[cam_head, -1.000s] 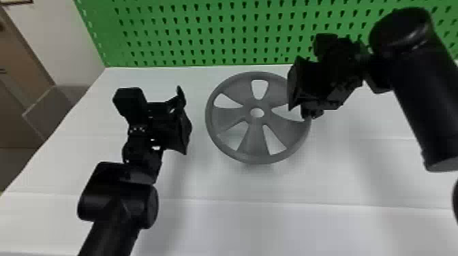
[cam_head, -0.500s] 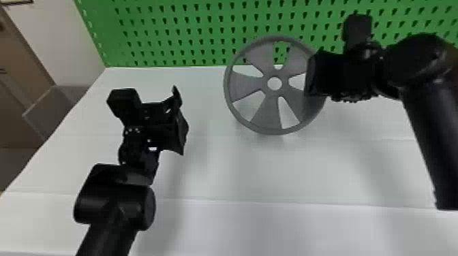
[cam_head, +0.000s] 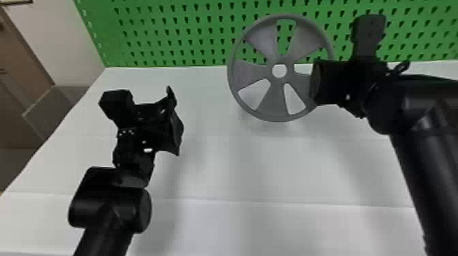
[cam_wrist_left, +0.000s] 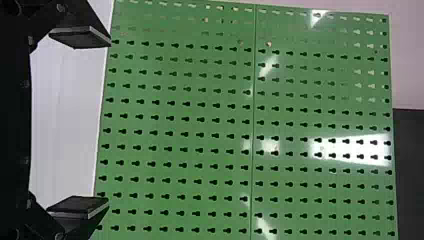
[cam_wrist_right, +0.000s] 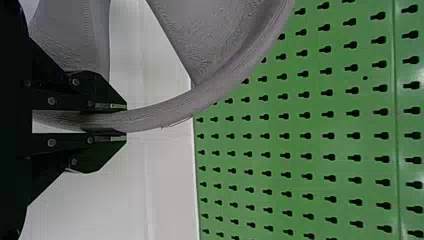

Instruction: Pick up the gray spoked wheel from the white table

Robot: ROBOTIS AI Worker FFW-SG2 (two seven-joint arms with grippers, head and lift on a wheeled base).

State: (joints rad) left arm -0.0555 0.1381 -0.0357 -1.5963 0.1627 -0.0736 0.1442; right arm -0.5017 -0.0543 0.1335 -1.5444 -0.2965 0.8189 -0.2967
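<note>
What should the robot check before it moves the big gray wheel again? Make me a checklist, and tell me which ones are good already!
1. Right end effector has the gray wheel's rim between its fingers: ok.
2. Wheel is up off the white table: ok, it seems, as a soft shadow lies below it.
3. Wheel is away from the green pegboard: cannot tell; it overlaps the board in the head view, but the gap is hard to judge.
4. Left end effector is empty and apart from the wheel: ok.
5. Grip is strong enough not to slip: cannot tell.
</note>
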